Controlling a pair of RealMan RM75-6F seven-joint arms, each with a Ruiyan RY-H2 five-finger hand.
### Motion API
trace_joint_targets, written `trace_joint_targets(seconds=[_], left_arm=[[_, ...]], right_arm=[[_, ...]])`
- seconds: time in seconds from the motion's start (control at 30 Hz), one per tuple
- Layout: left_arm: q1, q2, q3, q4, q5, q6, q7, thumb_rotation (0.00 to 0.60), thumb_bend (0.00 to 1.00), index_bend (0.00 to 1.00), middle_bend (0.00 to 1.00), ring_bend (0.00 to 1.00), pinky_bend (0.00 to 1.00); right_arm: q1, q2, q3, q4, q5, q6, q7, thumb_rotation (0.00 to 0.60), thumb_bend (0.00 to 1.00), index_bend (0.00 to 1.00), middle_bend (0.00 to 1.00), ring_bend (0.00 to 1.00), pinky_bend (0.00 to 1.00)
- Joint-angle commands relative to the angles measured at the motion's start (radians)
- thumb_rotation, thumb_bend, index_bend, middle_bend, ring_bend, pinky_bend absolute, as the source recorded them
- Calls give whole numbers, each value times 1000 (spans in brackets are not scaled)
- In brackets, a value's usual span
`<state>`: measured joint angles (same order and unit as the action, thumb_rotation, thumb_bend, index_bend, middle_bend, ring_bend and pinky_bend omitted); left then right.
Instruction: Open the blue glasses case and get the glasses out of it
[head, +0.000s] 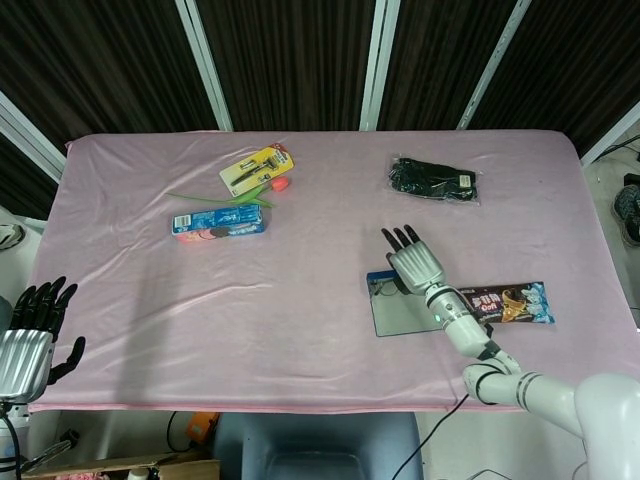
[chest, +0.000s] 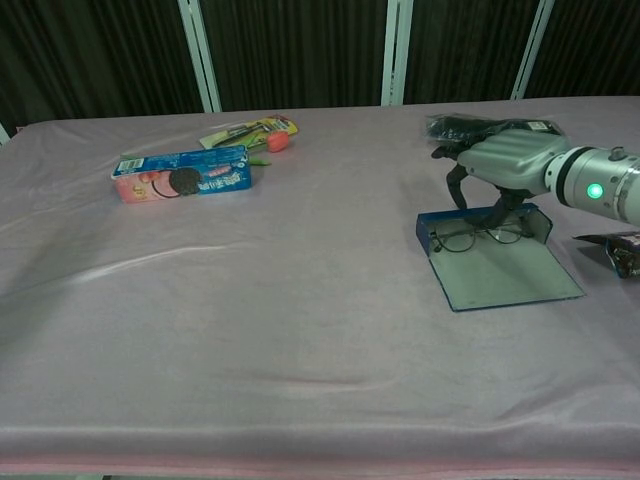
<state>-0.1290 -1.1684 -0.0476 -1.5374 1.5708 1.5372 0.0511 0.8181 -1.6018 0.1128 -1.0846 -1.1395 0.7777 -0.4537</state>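
Observation:
The blue glasses case (chest: 505, 275) lies open at the right of the table, its lid flat toward the near edge; in the head view the case (head: 400, 312) is partly under my right hand. Wire-framed glasses (chest: 478, 238) lie in its far tray. My right hand (chest: 505, 158) hangs over that tray, fingers (chest: 456, 185) spread and pointing down past the case's back edge, thumb reaching down by the frame. Nothing is plainly gripped. From the head view the right hand (head: 415, 264) covers most of the glasses (head: 383, 287). My left hand (head: 35, 325) stays off the table's near-left corner, holding nothing.
A chocolate bar wrapper (head: 510, 302) lies just right of the case. A black packet (head: 432, 180) sits behind it. At the far left are a blue cookie box (chest: 182, 174), a yellow package (head: 257, 168) and a small orange item (head: 280, 185).

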Motion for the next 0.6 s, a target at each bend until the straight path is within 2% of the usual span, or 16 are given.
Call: trace_joint_targets(seconds=[0.03,0.43,0.6], left_arm=[[-1,0,0,0,0,-2,1,600,379,0,0,0,0],[-2,3,1,1,1,-4,-7,600,377,0,0,0,0],[-1,4,0,0,1,-1,-11,600,376,0,0,0,0]], right_arm=[[1,-1,0,-2,2,-3,-1,600,548,612,42,0,0],[1,-3,5,-10,18,-9,-6,600,548,658,53,0,0],[-12,-24,22,-14,-26,55,61,600,548,680,74,0,0]])
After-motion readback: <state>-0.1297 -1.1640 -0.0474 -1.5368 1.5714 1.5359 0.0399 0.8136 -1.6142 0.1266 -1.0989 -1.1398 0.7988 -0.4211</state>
